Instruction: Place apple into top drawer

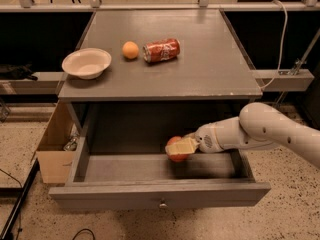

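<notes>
Apple (178, 157) clamped in my fingers (181, 146), held inside the open drawer (125, 195), right of centre. Red can (161, 50) lies on the counter (210, 69) above; I cannot read its label.

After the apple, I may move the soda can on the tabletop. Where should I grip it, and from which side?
I'd take the soda can across its round middle, coming from above: it lies on its side, and the orange fruit crowds one end. The gripper is inside the open top drawer, holding the apple.
</notes>
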{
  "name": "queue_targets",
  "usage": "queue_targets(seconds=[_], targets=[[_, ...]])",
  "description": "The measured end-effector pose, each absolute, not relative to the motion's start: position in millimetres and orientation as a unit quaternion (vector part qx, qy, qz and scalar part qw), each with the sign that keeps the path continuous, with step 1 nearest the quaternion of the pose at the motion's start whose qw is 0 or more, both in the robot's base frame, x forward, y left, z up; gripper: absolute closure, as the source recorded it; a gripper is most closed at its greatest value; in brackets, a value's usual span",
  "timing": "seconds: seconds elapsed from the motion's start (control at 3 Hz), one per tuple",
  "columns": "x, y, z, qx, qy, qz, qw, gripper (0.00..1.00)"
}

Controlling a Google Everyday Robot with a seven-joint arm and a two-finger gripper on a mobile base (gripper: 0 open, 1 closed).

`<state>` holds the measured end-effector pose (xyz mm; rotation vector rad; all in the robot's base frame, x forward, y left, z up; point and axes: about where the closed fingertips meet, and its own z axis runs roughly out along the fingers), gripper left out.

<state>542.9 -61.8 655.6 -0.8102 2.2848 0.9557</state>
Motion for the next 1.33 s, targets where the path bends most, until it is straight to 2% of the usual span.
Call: queue_targets(seconds=[0.67, 1.0, 1.33], targets=[[542.7, -72.0, 627.1, -0.282, 0.861, 0.345, 0.246, 1.00], [542.6, -72.1, 627.0, -0.282, 0.861, 0.345, 0.246, 0.82], [542.6, -72.1, 626.9, -0.282, 0.861, 0.345, 0.246, 0.58]])
